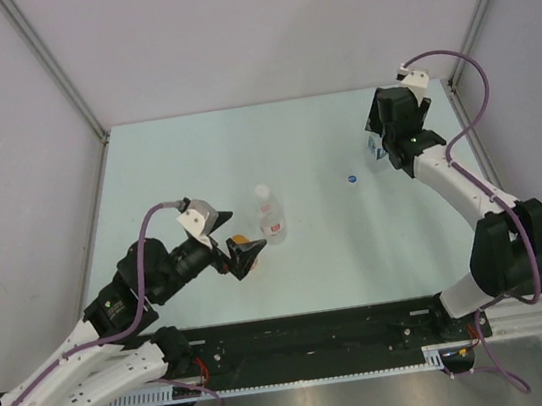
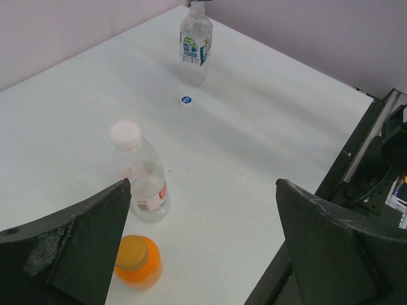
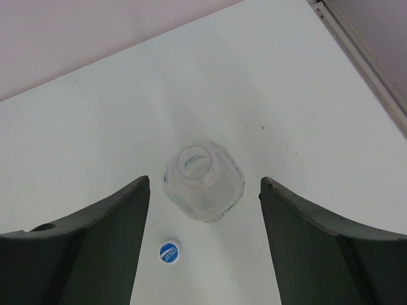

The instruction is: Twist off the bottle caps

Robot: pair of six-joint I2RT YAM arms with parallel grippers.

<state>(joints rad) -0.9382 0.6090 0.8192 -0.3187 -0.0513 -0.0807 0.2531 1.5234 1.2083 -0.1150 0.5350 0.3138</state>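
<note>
Directly beneath the spread right hand (image 3: 204,183) stands the uncapped bottle (image 3: 219,192).

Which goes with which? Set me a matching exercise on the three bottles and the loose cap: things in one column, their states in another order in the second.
Column 1
1. blue cap
2. blue-label bottle
3. red-label bottle
4. orange bottle

Column 2
A. white cap on
B. lying loose, off its bottle
C. orange cap on
D. standing open, no cap

Pairs: 1-B, 2-D, 3-A, 4-C
</note>
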